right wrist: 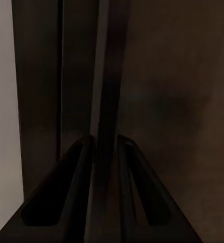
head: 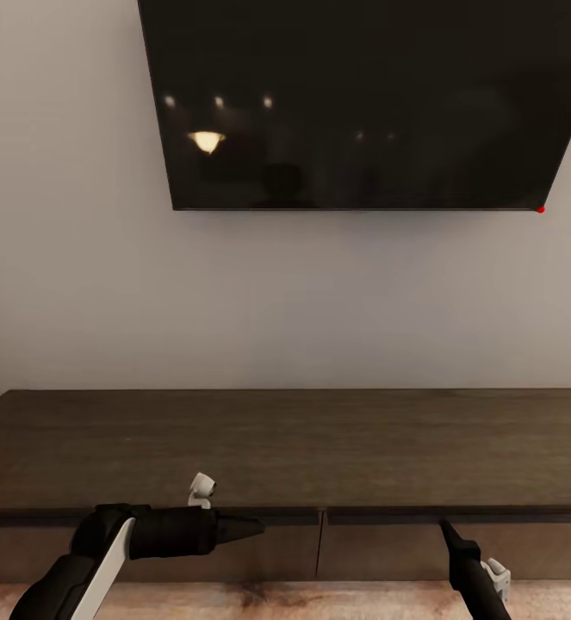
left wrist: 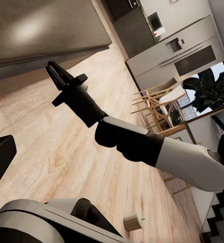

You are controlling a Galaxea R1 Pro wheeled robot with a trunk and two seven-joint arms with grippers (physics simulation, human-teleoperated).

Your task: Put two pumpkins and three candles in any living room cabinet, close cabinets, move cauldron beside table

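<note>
The long dark-brown cabinet runs along the wall in front of me, its drawer fronts closed. My right gripper reaches up to the top edge of the right drawer front. In the right wrist view its two fingers stand close on either side of a thin dark edge of the cabinet. The left wrist view shows the same right gripper at the cabinet's front. My left gripper points right along the front edge, tapering to one point, holding nothing. A candle stands on the floor at the bottom of the left wrist view; the pumpkins, other candles, cauldron and table are out of view.
A large black TV hangs on the wall above the cabinet. Light wood floor lies behind my arms. Farther off in the left wrist view are wooden dining chairs, a steel fridge and a dark plant.
</note>
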